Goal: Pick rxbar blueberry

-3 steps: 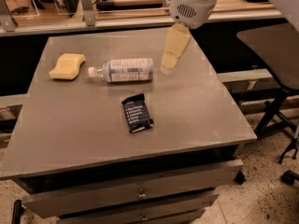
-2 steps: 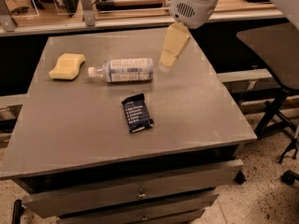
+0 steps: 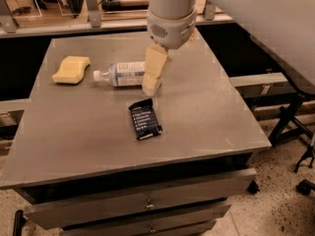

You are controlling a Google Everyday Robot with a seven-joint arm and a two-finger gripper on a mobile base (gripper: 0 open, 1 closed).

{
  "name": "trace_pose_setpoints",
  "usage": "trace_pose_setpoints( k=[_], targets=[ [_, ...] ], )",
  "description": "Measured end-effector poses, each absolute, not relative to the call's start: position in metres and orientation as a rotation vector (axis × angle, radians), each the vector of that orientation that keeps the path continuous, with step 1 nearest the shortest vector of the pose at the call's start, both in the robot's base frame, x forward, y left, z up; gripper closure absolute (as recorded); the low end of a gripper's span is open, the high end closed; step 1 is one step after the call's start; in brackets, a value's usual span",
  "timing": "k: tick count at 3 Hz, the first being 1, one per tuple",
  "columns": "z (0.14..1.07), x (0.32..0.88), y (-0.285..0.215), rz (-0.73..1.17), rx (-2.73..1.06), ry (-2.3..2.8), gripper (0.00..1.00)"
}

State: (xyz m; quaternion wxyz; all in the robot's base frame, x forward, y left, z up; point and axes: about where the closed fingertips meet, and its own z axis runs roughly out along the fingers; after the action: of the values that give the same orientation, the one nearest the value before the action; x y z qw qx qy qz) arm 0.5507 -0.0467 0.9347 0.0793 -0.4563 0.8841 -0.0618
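Note:
The rxbar blueberry [image 3: 144,119] is a small flat bar in a dark navy wrapper with white text. It lies flat near the middle of the grey table [image 3: 74,132]. My gripper [image 3: 152,85], with cream-coloured fingers, hangs from the white arm above the table. It is just behind the bar and in front of the right end of the bottle. It holds nothing.
A clear plastic bottle [image 3: 120,73] with a white label lies on its side behind the bar, cap pointing left. A yellow sponge [image 3: 72,69] lies at the table's left rear. The table has drawers below its front edge. A dark counter and railing run behind.
The arm has swung left and forward. The gripper has moved from the table's right rear to just behind the bar, and now covers the bottle's right end.

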Motion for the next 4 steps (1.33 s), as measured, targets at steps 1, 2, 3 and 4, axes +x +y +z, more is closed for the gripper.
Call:
trace_pose_setpoints(
  k=[1,2,3,4],
  targets=[
    [0.922,0.553,-0.022,-0.238,-1.23,2.753,0.0],
    [0.918,0.545,-0.009,-0.195,-0.993,2.858,0.0],
    [0.919,0.553,-0.003,-0.172,-0.985,2.823,0.0],
    [0.91,0.551,0.004,-0.169,-1.0,2.824,0.0]
  ],
)
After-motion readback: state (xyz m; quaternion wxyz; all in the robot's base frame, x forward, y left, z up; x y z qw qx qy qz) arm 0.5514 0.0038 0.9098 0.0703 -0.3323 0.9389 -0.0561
